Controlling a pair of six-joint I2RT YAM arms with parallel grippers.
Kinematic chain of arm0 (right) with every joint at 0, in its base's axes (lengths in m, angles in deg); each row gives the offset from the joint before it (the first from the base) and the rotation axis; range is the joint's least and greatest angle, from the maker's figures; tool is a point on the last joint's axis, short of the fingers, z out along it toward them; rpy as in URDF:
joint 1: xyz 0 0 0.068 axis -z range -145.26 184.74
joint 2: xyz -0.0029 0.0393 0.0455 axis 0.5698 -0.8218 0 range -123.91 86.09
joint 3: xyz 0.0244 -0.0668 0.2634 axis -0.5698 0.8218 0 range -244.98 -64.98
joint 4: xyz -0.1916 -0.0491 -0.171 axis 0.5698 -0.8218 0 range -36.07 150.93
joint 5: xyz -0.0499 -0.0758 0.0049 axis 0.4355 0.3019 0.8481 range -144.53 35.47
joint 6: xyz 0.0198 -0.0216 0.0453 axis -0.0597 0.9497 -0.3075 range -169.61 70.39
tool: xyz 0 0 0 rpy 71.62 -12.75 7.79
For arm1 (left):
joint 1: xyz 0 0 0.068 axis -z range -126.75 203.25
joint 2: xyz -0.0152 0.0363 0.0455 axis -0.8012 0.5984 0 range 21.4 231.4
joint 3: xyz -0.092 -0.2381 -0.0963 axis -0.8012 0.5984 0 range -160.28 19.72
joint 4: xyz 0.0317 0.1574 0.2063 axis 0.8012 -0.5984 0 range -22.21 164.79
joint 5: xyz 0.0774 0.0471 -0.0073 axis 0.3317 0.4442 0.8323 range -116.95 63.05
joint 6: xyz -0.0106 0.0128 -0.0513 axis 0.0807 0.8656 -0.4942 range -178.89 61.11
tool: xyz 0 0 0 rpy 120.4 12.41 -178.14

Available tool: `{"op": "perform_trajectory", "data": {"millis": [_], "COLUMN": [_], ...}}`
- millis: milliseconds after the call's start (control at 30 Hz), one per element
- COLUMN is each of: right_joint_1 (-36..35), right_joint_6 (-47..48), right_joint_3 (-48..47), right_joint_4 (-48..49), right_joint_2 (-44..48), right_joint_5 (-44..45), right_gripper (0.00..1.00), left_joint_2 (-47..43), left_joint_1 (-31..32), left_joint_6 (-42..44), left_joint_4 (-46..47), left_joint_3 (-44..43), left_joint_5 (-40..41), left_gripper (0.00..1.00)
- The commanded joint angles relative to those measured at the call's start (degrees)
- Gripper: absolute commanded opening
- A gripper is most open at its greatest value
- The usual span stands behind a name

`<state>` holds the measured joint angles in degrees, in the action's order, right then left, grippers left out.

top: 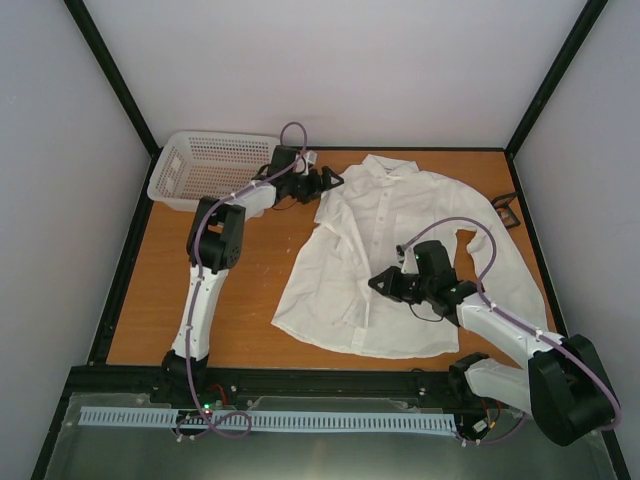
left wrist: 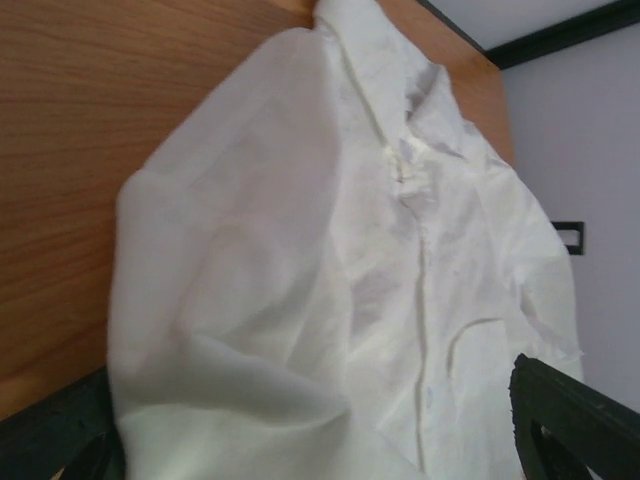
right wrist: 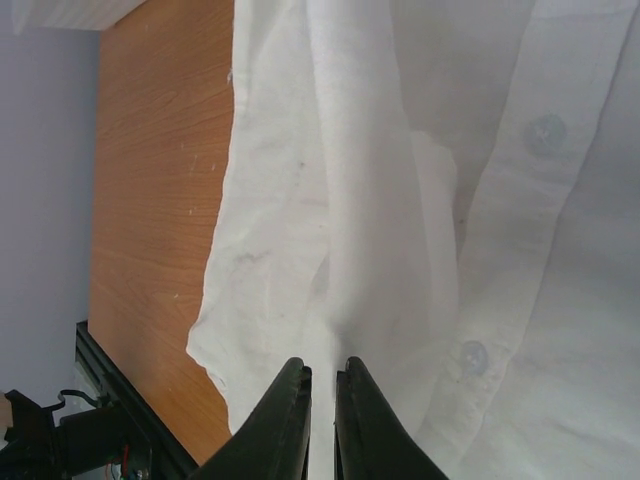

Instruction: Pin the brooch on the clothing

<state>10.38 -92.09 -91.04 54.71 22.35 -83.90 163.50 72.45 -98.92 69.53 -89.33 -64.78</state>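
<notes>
The clothing (top: pixel 385 255), a white button-up shirt, lies spread on the wooden table with its collar toward the back. My right gripper (top: pixel 378 283) is low over the shirt's lower front. In the right wrist view its fingertips (right wrist: pixel 323 370) stand almost together, pinching a raised fold of the clothing (right wrist: pixel 380 200) beside the button placket. My left gripper (top: pixel 335 180) hovers at the shirt's shoulder, jaws wide open. In the left wrist view its fingers (left wrist: pixel 570 415) frame the clothing (left wrist: pixel 330 270), showing the collar, the placket and the chest pocket. The brooch is out of view.
A white perforated basket (top: pixel 210 165) stands at the back left, just behind the left arm. A small black open-frame cube (top: pixel 507 208) sits by the right wall past the shirt's sleeve, also seen as the cube (left wrist: pixel 567 237). Bare wood (top: pixel 250 290) lies left of the shirt.
</notes>
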Motion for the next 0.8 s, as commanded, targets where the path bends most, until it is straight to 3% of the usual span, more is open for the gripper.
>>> {"op": "perform_trajectory", "data": {"millis": [0,233,333,367,467,600,767], "right_joint_1": [-0.1,-6.3,-8.6,-8.6,-8.1,-5.1,-2.8], "right_joint_6": [-0.2,-0.6,-0.1,-0.2,2.6,8.2,12.9], "right_joint_3": [-1.5,-0.7,-2.5,-2.6,-5.5,-10.6,-15.9], "right_joint_4": [0.4,7.9,9.9,10.0,4.8,-4.5,-14.4], "right_joint_2": [1.4,-5.0,-8.9,-8.7,-6.3,-4.4,-6.2], "right_joint_5": [-2.0,-4.9,-6.7,-6.3,-1.6,3.6,11.4], "right_gripper": [0.1,0.12,0.14,0.16,0.36,0.43,0.58], "left_joint_2": [0.4,-6.0,-11.8,-13.7,-18.8,-23.3,-20.9], "left_joint_1": [0.2,0.5,1.3,1.6,1.6,1.5,1.5], "left_joint_6": [-2.5,-5.4,-2.4,0.4,6.6,12.7,15.7], "left_joint_4": [1.6,12.7,12.1,10.2,3.0,-7.7,-19.7], "left_joint_3": [-4.6,-9.2,-8.8,-8.6,-7.9,-4.6,-5.3], "left_joint_5": [-8.8,-19.9,-20.3,-19.1,-14.7,-4.1,6.2], "left_gripper": [0.98,0.87,0.86,0.87,0.91,0.99,0.99]}}
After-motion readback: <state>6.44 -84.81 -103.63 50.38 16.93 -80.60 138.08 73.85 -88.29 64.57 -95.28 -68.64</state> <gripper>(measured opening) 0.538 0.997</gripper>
